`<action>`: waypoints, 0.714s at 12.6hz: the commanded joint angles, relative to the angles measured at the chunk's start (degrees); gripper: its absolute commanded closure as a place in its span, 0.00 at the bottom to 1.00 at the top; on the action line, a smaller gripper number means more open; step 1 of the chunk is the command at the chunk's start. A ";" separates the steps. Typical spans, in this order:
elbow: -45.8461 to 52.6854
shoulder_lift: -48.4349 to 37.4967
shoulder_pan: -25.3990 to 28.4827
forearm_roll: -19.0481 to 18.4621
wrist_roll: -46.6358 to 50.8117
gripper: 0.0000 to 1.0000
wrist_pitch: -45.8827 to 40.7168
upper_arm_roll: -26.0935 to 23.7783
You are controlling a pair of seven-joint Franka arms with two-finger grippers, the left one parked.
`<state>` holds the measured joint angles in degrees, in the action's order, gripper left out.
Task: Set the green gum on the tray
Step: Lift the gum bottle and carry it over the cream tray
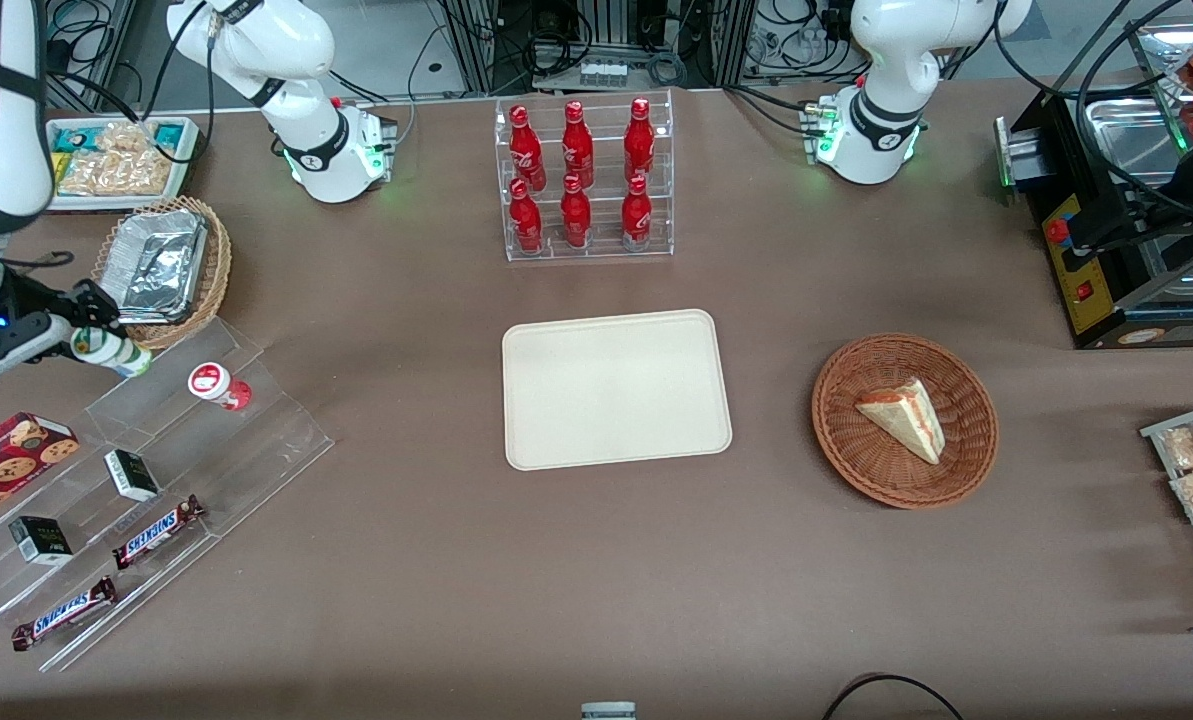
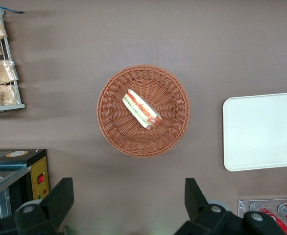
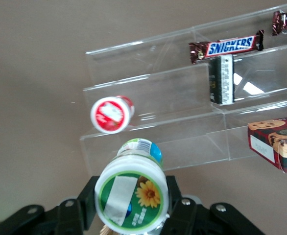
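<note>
My right gripper [image 1: 98, 335] is shut on the green gum [image 1: 111, 350], a small white canister with a green label, and holds it above the top step of the clear acrylic shelf [image 1: 171, 440], at the working arm's end of the table. In the right wrist view the gum's green-and-white lid with a sunflower [image 3: 131, 196] sits between the black fingers [image 3: 87, 200]. The cream-beige tray [image 1: 616, 388] lies flat at the table's middle, far from the gripper; its edge shows in the left wrist view [image 2: 263, 131].
A red-lidded canister [image 1: 218, 385] lies on the shelf next to the gum, also in the right wrist view [image 3: 111, 114]. Snickers bars [image 1: 156, 532] and small black boxes [image 1: 131, 474] sit on lower steps, and a cookie box [image 1: 11, 455] on the top one. A wicker basket with foil tray [image 1: 161, 268], a bottle rack [image 1: 584, 180] and a sandwich basket [image 1: 904, 420] stand around.
</note>
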<state>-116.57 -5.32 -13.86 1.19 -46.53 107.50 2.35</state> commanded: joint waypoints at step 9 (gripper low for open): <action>11.89 2.32 28.60 5.83 44.82 1.00 -11.54 -2.53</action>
<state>-106.57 -5.25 11.04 5.47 -7.49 94.47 -0.88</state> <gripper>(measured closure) 0.410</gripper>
